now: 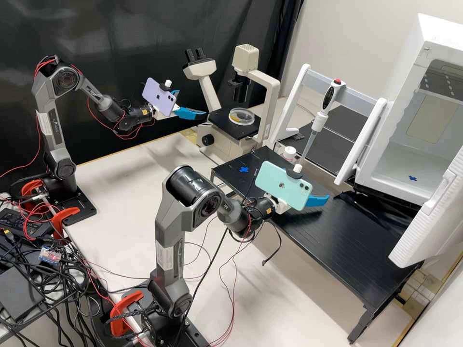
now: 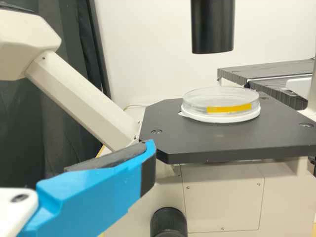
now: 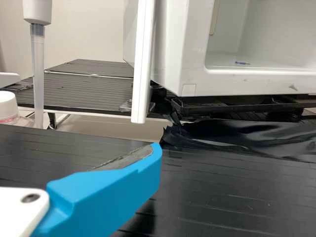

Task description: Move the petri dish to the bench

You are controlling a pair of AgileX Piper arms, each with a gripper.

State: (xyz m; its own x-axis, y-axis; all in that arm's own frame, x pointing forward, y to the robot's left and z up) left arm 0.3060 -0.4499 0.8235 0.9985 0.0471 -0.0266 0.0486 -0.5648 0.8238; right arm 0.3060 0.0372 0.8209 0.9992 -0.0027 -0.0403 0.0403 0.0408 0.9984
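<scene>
In the high view, the petri dish (image 1: 241,116) sits on the black stage of the microscope (image 1: 226,124). My left gripper (image 1: 192,103) is open, left of the stage, with nothing held. In the left wrist view, one finger of that gripper (image 2: 149,154) shows in front of the stage edge, apart from the clear dish (image 2: 220,104) with its yellow strip and white base. Over the black platform is my right gripper (image 1: 317,200), partly behind its phone; in the right wrist view this gripper (image 3: 156,155) has its grey pad bare. The pale bench (image 1: 120,193) lies below.
The black platform (image 1: 357,241) bears a blue cross (image 1: 244,169). A pipette (image 1: 318,120) hangs on a white stand beside a small white-capped bottle (image 1: 289,153). At the right is an open white chamber (image 1: 410,168). The microscope's eyepiece arm (image 2: 79,94) rises beside the stage.
</scene>
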